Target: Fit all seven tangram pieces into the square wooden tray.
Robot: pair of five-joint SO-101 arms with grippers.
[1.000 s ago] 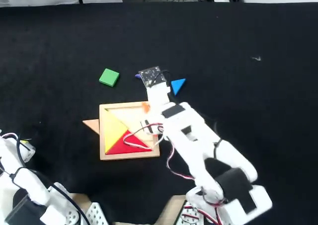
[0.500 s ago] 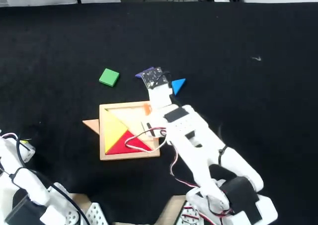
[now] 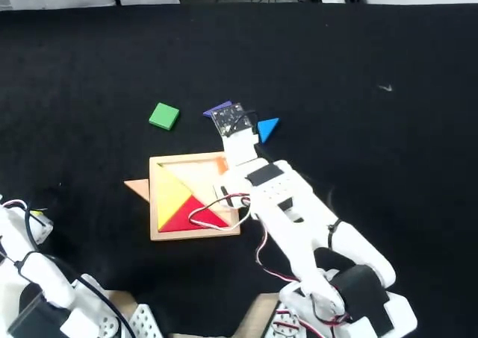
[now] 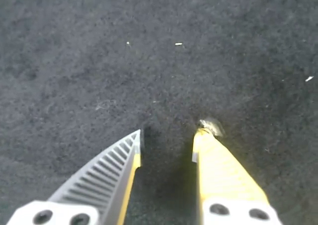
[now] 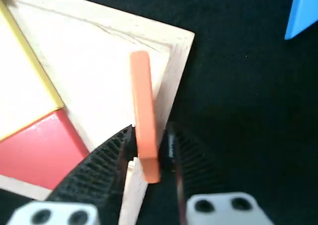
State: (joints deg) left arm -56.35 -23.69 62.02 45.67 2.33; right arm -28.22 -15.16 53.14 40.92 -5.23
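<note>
The square wooden tray (image 3: 157, 226) lies mid-table with a yellow triangle (image 3: 173, 191) and a red triangle (image 3: 187, 217) set in it. My right gripper (image 3: 222, 161) is over the tray's far right corner, opening around an orange piece (image 5: 143, 111) that stands on edge just inside the tray rim (image 5: 177, 63). Loose on the cloth lie a green square (image 3: 164, 116), a blue triangle (image 3: 267, 127), a purple piece (image 3: 218, 109) partly hidden by the wrist, and a tan triangle (image 3: 137, 188) against the tray's left side. My left gripper (image 4: 166, 138) is open over bare black cloth.
The left arm (image 3: 22, 256) rests at the near left corner of the table. The right arm (image 3: 299, 226) stretches from the near edge to the tray, with its cables (image 3: 216, 211) hanging over the tray's right side. Black cloth covers the table.
The right arm's elbow and base swung slightly, and its wrist shifted a little to the right. The orange piece stays at the tray's far right corner. The left arm is still.
</note>
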